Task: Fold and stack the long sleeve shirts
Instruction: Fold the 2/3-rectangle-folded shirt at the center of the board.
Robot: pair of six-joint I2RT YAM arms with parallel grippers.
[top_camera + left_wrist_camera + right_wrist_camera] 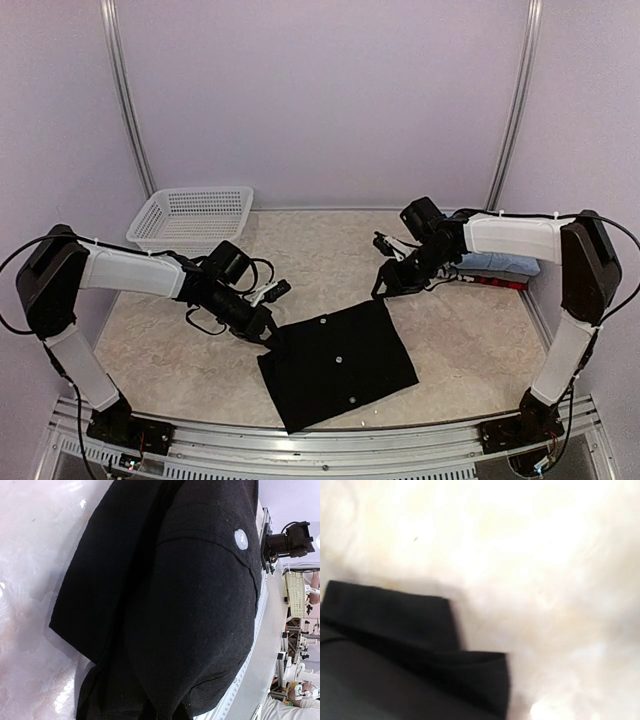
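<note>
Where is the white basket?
In the top view, the white mesh basket sits at the back left of the table, by the back wall, just behind the left arm.

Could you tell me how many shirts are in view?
3. The black shirt lies folded in the middle; the light blue shirt sits at the far right; the red-and-black shirt peeks out from under it, mostly hidden.

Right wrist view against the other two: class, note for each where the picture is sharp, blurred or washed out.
Top external: evenly lit, sharp, black shirt crisp against the table. Left wrist: sharp weave and white button, glare on the table at left. Right wrist: blurred throughout, table washed out nearly white, shirt edge soft.
</note>
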